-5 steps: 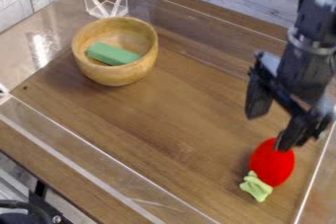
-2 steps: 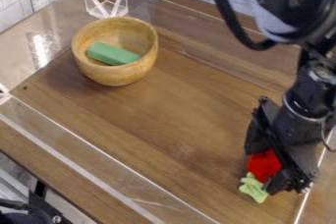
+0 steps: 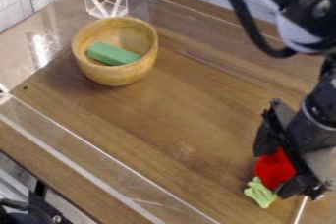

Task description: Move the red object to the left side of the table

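The red object [image 3: 276, 169], a small bright-red toy fruit with a pale green leafy stem [image 3: 260, 195], lies near the front right corner of the brown wood-grain table [image 3: 171, 110]. My gripper [image 3: 286, 161] points straight down over it, open, with its black fingers standing on either side of the fruit. The fingers cover part of the red body. I cannot tell whether they touch it.
A wooden bowl [image 3: 116, 51] holding a green block [image 3: 110, 55] sits at the back left. A clear folded plastic piece [image 3: 102, 0] stands behind the bowl. A clear plastic rim [image 3: 92, 165] runs along the table's front edge. The dark arm [image 3: 282, 7] reaches in from the upper right.
The gripper has dropped from above the red fruit to around it, shifting slightly toward the front right. The fruit has shifted slightly toward the front right too; the bowl and block have stayed put.
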